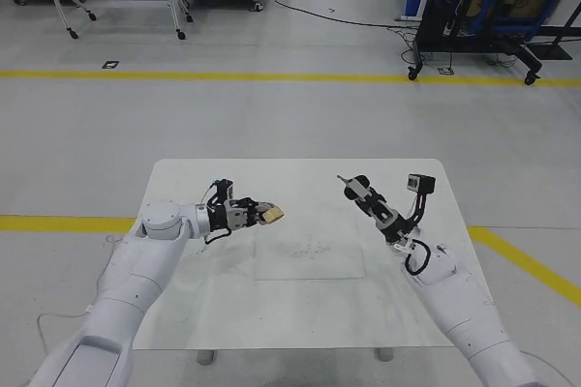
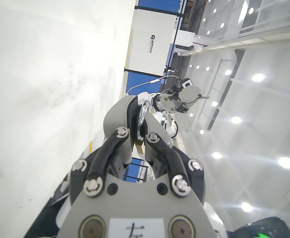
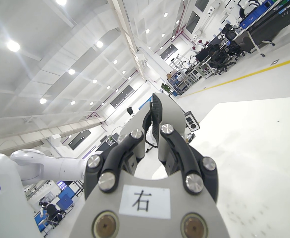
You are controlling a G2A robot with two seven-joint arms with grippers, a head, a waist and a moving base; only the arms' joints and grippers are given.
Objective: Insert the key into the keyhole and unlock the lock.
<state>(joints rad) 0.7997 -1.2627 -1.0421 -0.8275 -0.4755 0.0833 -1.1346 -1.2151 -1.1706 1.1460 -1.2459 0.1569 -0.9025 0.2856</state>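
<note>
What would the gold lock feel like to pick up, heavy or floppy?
Probably stiff: the lock sticks straight out of the left gripper without sagging. Likely heavy for its size, since it looks like brass with a metal loop. Its smooth sides might slip, though the ribbed fingers should help.

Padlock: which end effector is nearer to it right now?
Left. The left end effector is clamped on the padlock; the right end effector is apart from it, over the other side of the table, holding the key.
</note>
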